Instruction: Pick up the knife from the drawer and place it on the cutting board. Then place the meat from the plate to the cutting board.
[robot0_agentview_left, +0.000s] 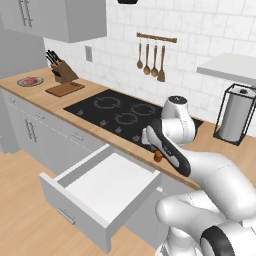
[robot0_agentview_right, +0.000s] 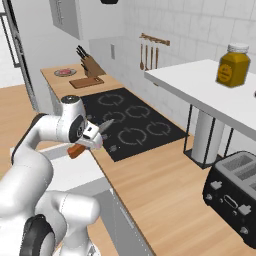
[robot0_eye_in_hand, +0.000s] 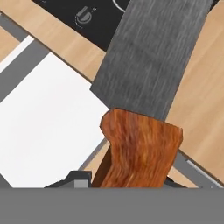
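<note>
The wooden desk (robot0_agentview_left: 55, 102) runs along the tiled wall and serves as the reference for all positions. A black cooktop (robot0_agentview_left: 120, 112) is set into its surface near the middle. Below the desk's front edge, just in front of the cooktop, the drawer (robot0_agentview_left: 107, 187) stands pulled fully out, its white floor bare.

At the far left end of the desk lies the cutting board (robot0_agentview_left: 65, 89), flat, with a knife block (robot0_agentview_left: 62, 70) just behind it. The plate (robot0_agentview_left: 30, 81) sits just beside the board, further toward the desk's end, carrying the meat (robot0_agentview_left: 31, 80).

A paper towel holder (robot0_agentview_left: 235, 115) stands at the right end of the desk, and a toaster (robot0_agentview_right: 235, 192) sits nearer in the right base view.

The end effector (robot0_agentview_right: 89, 137) hangs over the desk's front edge, above the drawer's inner corner, its jaws closed narrowly on the handle of the knife (robot0_eye_in_hand: 146, 94). The knife is clear of the drawer, raised in the air, with its grey blade pointing toward the cooktop.
</note>
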